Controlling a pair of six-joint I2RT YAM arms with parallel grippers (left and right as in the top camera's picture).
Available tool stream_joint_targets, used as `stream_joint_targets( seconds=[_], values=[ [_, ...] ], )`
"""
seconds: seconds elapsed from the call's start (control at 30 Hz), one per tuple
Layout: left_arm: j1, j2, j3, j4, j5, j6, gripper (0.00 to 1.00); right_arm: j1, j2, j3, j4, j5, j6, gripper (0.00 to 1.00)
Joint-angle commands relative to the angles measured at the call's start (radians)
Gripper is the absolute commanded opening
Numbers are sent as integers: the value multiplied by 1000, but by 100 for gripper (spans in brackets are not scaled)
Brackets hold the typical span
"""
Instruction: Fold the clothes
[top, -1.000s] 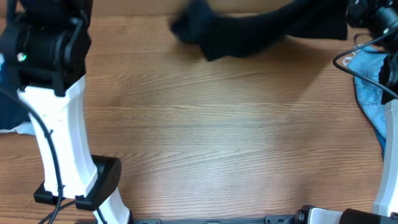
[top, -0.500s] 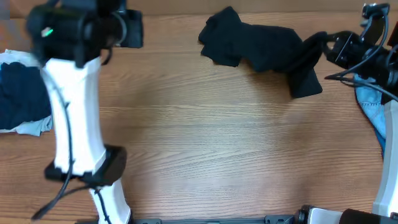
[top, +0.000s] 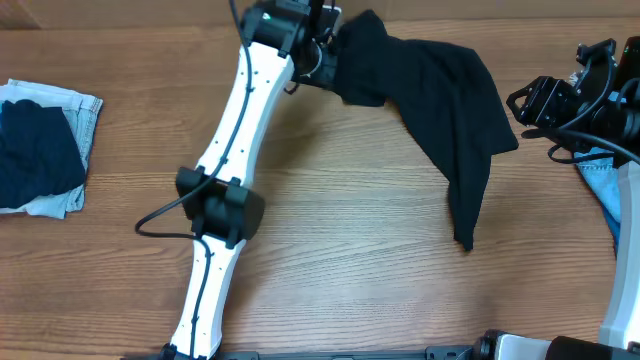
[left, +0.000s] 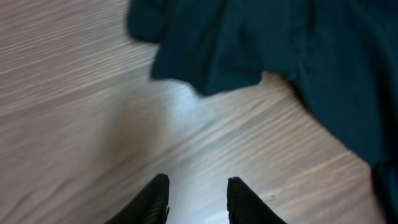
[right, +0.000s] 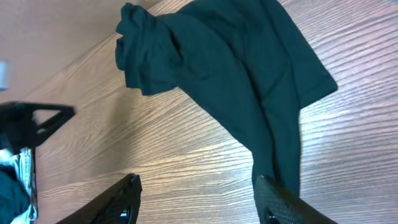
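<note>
So the clothes (top: 440, 90) are lying crumpled along the far side of the table (top: 350, 260), bunching up at the left and trailing a long strip toward the near right; the left gripper (left: 196, 202) is hovering just beside that bunched end, jaws parted, gripping nothing, only bare wood showing between them; the right gripper (right: 199, 205) is sitting by the cloth's right edge, jaws spread wide, also empty; a denim pile (top: 40, 150) is sitting at the left edge.

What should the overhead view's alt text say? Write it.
A black garment lies rumpled at the far side of a wooden table. The left gripper is at its left end, the right gripper just off its right.
</note>
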Motion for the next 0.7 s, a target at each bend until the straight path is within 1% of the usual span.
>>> stream_joint_targets(
  seconds=[0.0,0.03,0.13,0.2,0.3,0.4,0.67],
  values=[
    [-14,108,9,102,108,-14,36,0,-6,13,4,15,0,63],
    [-16,134,9,145,110,-23,38,0,-2,13,5,15,0,63],
    [-16,187,9,253,133,-33,37,0,8,12,6,15,0,63],
    [-16,215,9,314,139,-57,40,0,11,11,7,16,0,63],
    [-16,253,9,388,165,-74,55,0,12,11,8,16,-1,63],
    [-16,275,8,435,166,-101,62,0,12,11,8,16,-1,63],
    [-23,336,3,441,158,-106,61,0,12,11,5,15,0,61]
  ],
)
